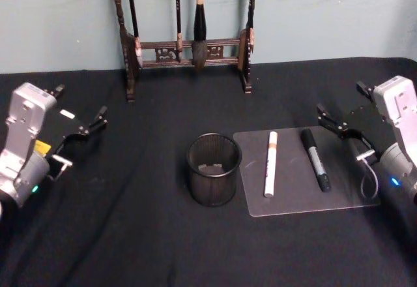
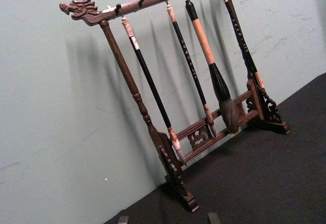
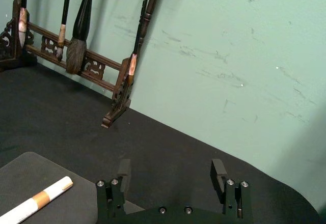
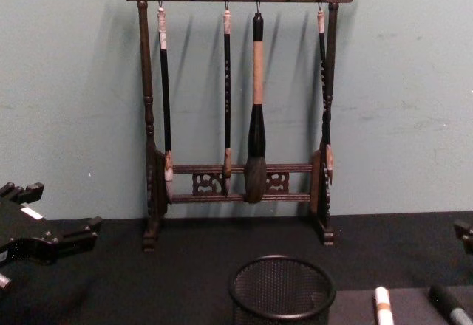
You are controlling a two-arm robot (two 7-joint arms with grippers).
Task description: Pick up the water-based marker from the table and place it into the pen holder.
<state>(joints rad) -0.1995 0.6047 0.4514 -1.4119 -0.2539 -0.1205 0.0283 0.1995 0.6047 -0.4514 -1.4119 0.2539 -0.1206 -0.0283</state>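
Black cloth covers the table (image 1: pixel 130 235), with a teal wall behind. We take the pen holder (image 1: pixel 212 182) as our reference; it stands upright and empty.

Just to its right lies a clear mat (image 1: pixel 293 199). The white marker (image 1: pixel 270 164) lies flat on the mat, nearest the holder. The black marker (image 1: pixel 315 160) lies beyond it. We cannot read either label; we judge the white one to be water-based.

The left gripper (image 1: pixel 81 137) hovers well to the holder's left, fingers apart. The right gripper (image 1: pixel 344 134) hovers beyond the mat, fingers apart and empty.

We expect the marker to be light, rigid and smooth, and likely to roll on the slick mat. Grip across the barrel at mid-length.
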